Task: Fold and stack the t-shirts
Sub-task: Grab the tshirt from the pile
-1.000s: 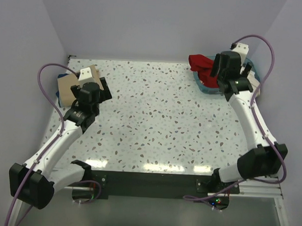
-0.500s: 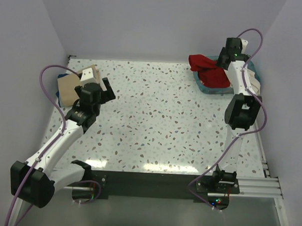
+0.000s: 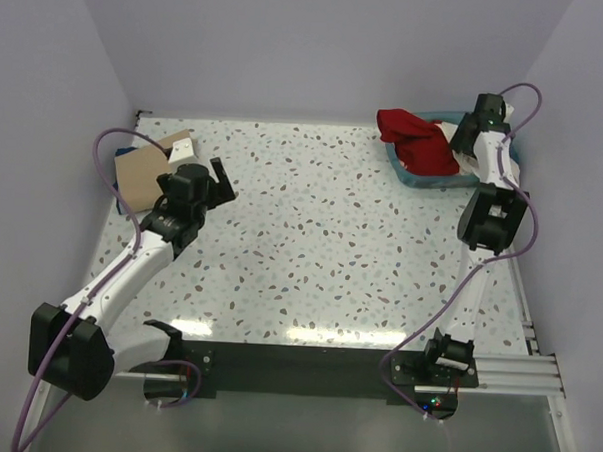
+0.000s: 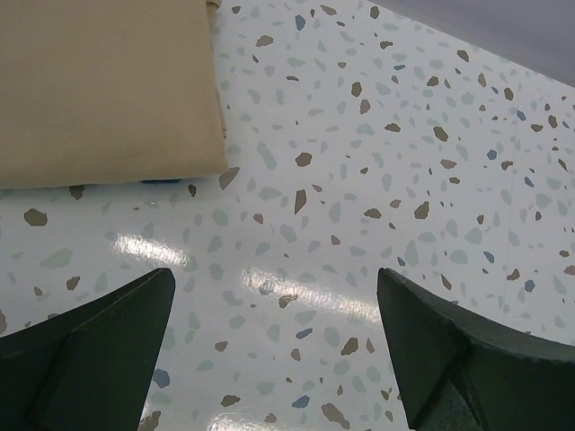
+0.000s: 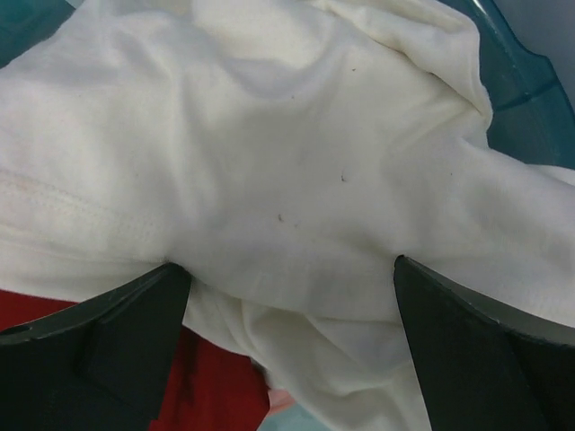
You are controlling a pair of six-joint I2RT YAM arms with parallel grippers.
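A folded tan t-shirt [image 3: 137, 176] lies at the table's far left, also in the left wrist view [image 4: 99, 81], with a dark blue sliver [image 4: 162, 180] showing under its edge. My left gripper [image 3: 221, 182] is open and empty just right of it, well above bare table [image 4: 274, 350]. A red t-shirt [image 3: 413, 139] hangs over the teal basket [image 3: 424, 177] at the far right. My right gripper [image 3: 463, 145] is open over the basket, its jaws either side of a crumpled cream t-shirt [image 5: 296, 162]. Red cloth [image 5: 207, 386] and a bit of salmon-pink cloth [image 5: 280, 400] show beneath.
The basket's teal rim [image 5: 526, 76] shows behind the cream shirt. Walls close in the table at the back and both sides. The speckled tabletop [image 3: 321, 227] lies between the two arms.
My right arm has reached down over the basket, onto the cream shirt. My left gripper has drifted a little right, away from the tan shirt.
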